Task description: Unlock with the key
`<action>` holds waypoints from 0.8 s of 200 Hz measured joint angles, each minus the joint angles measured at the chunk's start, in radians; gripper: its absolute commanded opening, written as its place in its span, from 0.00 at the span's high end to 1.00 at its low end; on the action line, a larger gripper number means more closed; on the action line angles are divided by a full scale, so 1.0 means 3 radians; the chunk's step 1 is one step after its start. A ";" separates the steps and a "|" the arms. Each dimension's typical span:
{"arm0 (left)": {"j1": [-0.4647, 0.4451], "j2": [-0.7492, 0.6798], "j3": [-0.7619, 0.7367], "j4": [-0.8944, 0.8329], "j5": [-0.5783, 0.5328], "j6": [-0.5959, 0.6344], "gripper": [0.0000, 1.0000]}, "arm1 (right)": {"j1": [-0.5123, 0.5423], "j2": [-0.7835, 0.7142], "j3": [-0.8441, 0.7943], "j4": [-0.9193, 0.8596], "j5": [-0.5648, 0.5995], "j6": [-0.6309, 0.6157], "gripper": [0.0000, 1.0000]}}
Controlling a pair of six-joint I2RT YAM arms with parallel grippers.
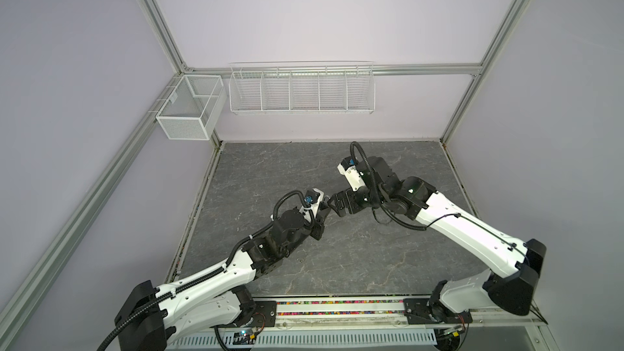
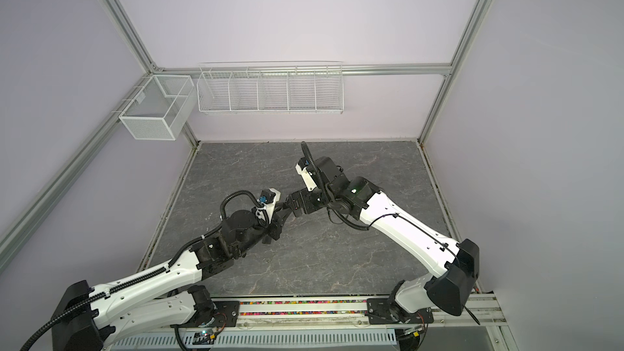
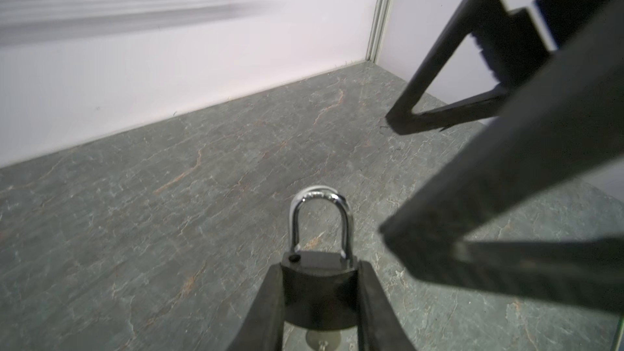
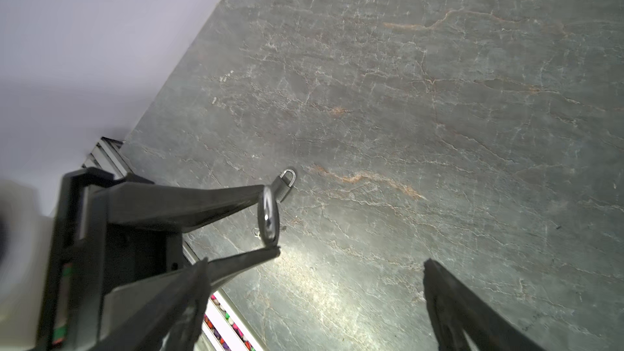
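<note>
The left end effector (image 3: 320, 266) was pinching the black body of the padlock (image 3: 319, 295) between its two fingers, holding it above the table (image 3: 169, 231) with the shackle (image 3: 319, 194) pointing away from the wrist. Just under the body, between the fingers, showed what looked like the head of the key (image 3: 324, 334), apparently seated in the keyhole. One leg of the shackle seemed to end just above a dark hole in the top of the body while the other ran into it. I judged from this that the lock had probably been released, though the view was too soft to be sure.

The right end effector (image 4: 314, 261) was close beside it, fingers spread wide and holding nothing, so the key was no longer gripped.

Farther out, a small metal piece (image 4: 286, 182) with a loop lay on the table; I could not tell what it was.

If the shackle was indeed free, little was left beyond pulling it fully open. If not, the key needed regrasping and turning.
</note>
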 measured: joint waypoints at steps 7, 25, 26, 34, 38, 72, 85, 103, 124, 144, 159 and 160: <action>0.0000 0.0003 -0.0017 0.0043 0.0017 0.0028 1.00 | -0.0005 0.0061 0.0064 -0.0033 0.0015 -0.0023 0.02; 0.0000 0.0034 -0.0027 0.0088 0.0055 0.0078 1.00 | -0.0014 0.0170 0.0170 -0.0070 0.0062 -0.0071 0.03; 0.0000 0.0038 -0.0027 0.0092 0.0055 0.0083 1.00 | -0.0015 0.0174 0.0173 -0.0072 0.0066 -0.0072 0.03; 0.0000 0.0055 -0.0027 0.0103 0.0060 0.0102 1.00 | -0.0015 0.0202 0.0205 -0.0098 0.0094 -0.0084 0.03; 0.0000 0.0061 -0.0028 0.0106 0.0060 0.0112 1.00 | -0.0019 0.0220 0.0224 -0.0120 0.0114 -0.0089 0.03; 0.0000 0.0069 -0.0033 0.0108 0.0050 0.0155 1.00 | -0.0038 0.0379 0.0415 -0.0266 0.0268 -0.0155 0.03; 0.0000 0.0069 -0.0038 0.0114 0.0050 0.0159 1.00 | -0.0046 0.0436 0.0445 -0.0292 0.0328 -0.0178 0.03; 0.0000 0.0069 -0.0064 0.0137 0.0050 0.0161 1.00 | -0.0057 0.0505 0.0464 -0.0342 0.0373 -0.0203 0.03; 0.0000 0.0076 -0.0093 0.0140 0.0050 0.0169 1.00 | -0.0061 0.0580 0.0538 -0.0411 0.0409 -0.0239 0.04; 0.0000 0.0095 -0.0114 0.0197 0.0048 0.0169 1.00 | -0.0098 0.0603 0.0590 -0.0456 0.0415 -0.0267 0.04; 0.0000 0.0108 -0.0137 0.0230 0.0034 0.0170 1.00 | -0.0137 0.0614 0.0633 -0.0506 0.0416 -0.0291 0.04; 0.0000 0.0108 -0.0139 0.0231 0.0034 0.0170 1.00 | -0.0141 0.0614 0.0638 -0.0510 0.0416 -0.0295 0.04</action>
